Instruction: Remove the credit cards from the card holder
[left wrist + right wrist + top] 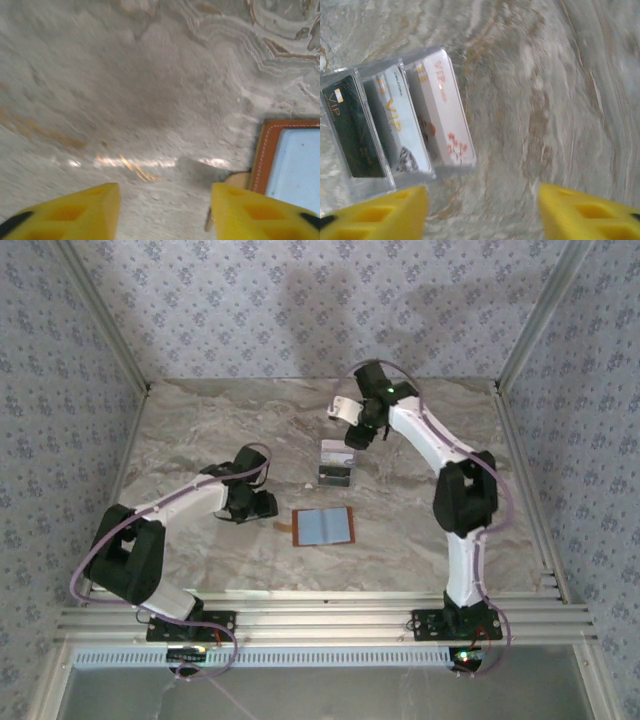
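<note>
at mid-table, found the card holder (pixel 323 527) lying opened out flat, pale blue-grey inner face up inside an orange-brown border, long axis running left to right across the table (pixel 190 430). made out the left jaws low over the marble, just beside the holder's left short edge and not touching it. read them as released: yellow fingers (pixel 75 212) spread wide in the left wrist view, bare table between them, nothing held. saw the holder's stitched corner off to the right of that gap, past the right-hand finger, so not lined up between the jaws (noted a small tan tab (pixel 240 180) poking out beside that edge; could not identify it).

farther back, found the clear tray (pixel 335 478) apart from the holder, with the right jaws hanging above its far side. read those as released too: yellow fingers (pixel 590 212) wide apart, gripping nothing. counted three credit cards (pixel 335 455) standing in the tray's slots in the right wrist view: dark card (pixel 355 130), grey card (pixel 402 125), whitish-pink card (pixel 445 110), side by side, long axes pointing away from the jaws, all left of the gap's centre.

judged the left arm nearer the holder, the right arm nearer the tray. saw no card on the holder's open face; could not rule out one hidden in a pocket. judged that any further pull would call for the left jaws to shift rightward onto that short edge.
</note>
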